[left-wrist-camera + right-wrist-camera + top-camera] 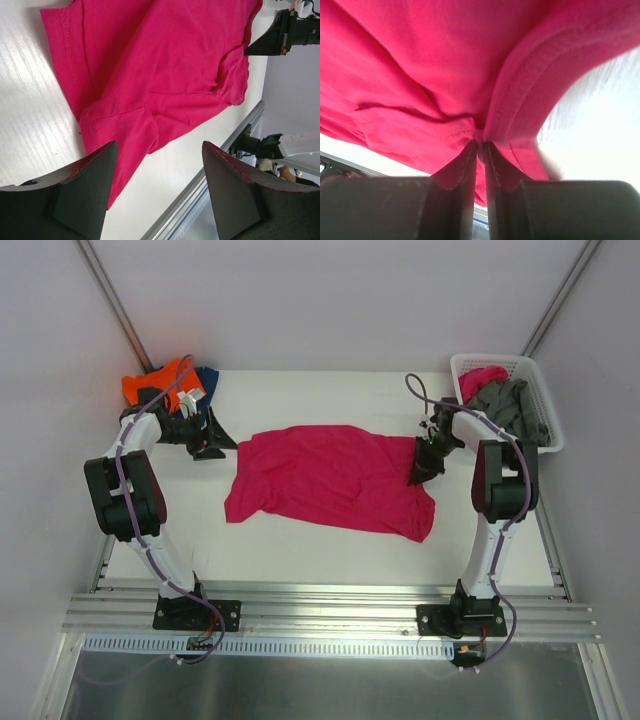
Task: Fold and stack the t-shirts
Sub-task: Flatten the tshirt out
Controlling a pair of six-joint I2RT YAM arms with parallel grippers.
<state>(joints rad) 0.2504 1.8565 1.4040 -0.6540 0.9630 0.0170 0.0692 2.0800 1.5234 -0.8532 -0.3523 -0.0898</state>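
A large magenta-pink t-shirt (330, 478) lies spread and rumpled in the middle of the white table. My right gripper (425, 462) is at its right edge, shut on a fold of the pink cloth (481, 137) next to a stitched hem. My left gripper (207, 445) hovers just off the shirt's upper left, open, with nothing between its fingers (85, 190); the pink t-shirt (150, 65) lies ahead of it. Orange (150, 385) and dark blue (207, 380) t-shirts sit piled at the back left. Grey (510, 405) and pink (482, 377) shirts fill the basket.
A white lattice basket (540, 390) stands at the back right corner. An aluminium rail (330, 605) runs along the near table edge, by both arm bases. Grey walls enclose the table on three sides.
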